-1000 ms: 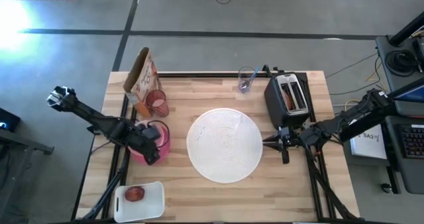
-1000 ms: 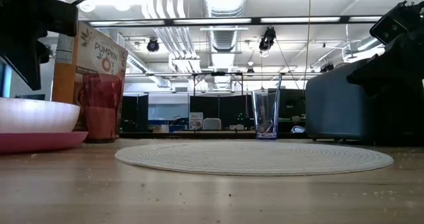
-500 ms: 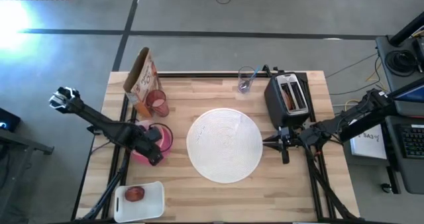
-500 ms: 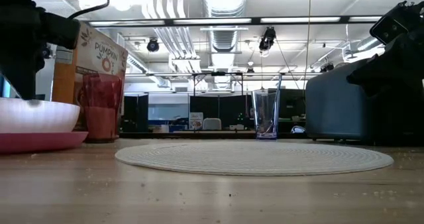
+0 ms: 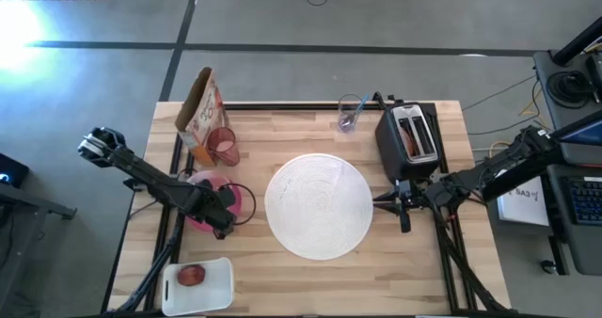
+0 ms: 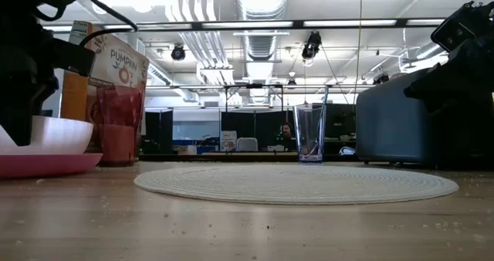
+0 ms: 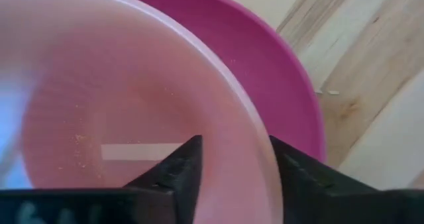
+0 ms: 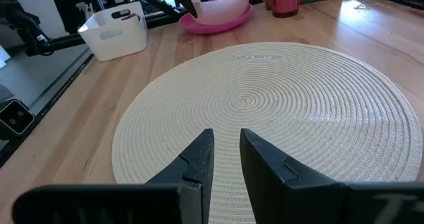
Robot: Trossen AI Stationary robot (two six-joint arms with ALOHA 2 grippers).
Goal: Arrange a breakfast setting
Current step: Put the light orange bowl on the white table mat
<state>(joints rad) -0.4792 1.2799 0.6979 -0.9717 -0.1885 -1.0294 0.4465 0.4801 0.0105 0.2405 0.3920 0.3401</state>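
A peach translucent bowl (image 5: 202, 188) sits in a magenta plate (image 5: 239, 198) at the table's left. My left gripper (image 5: 224, 218) is open and reaches down onto the bowl's near-right rim. In the left wrist view (image 7: 235, 141) one finger is inside the bowl (image 7: 119, 118) and one is outside, over the plate (image 7: 265, 65). A round white woven mat (image 5: 318, 205) lies at the table's middle. A pink cup (image 5: 224, 147) stands behind the bowl. A teal-handled spoon stands in a clear glass (image 5: 350, 114). My right gripper (image 5: 378, 202) waits by the mat's right edge, its fingers a narrow gap apart (image 8: 226, 134). My left gripper has the bowl's rim (image 7: 260, 151) between its two fingers, one inside and one outside, coming from above. The rim runs close by the outer finger (image 7: 298, 177); I cannot tell whether it touches. The bowl rests in the plate.
A pumpkin cereal box (image 5: 200, 111) stands at the far left. A black toaster (image 5: 411, 139) stands at the right, behind my right gripper. A white tub (image 5: 198, 282) with a red fruit sits at the near left corner.
My left gripper has gone down onto the bowl and a little toward the table's right. In the low view it now stands in front of the bowl's left part. The bowl and plate have stayed where they were.
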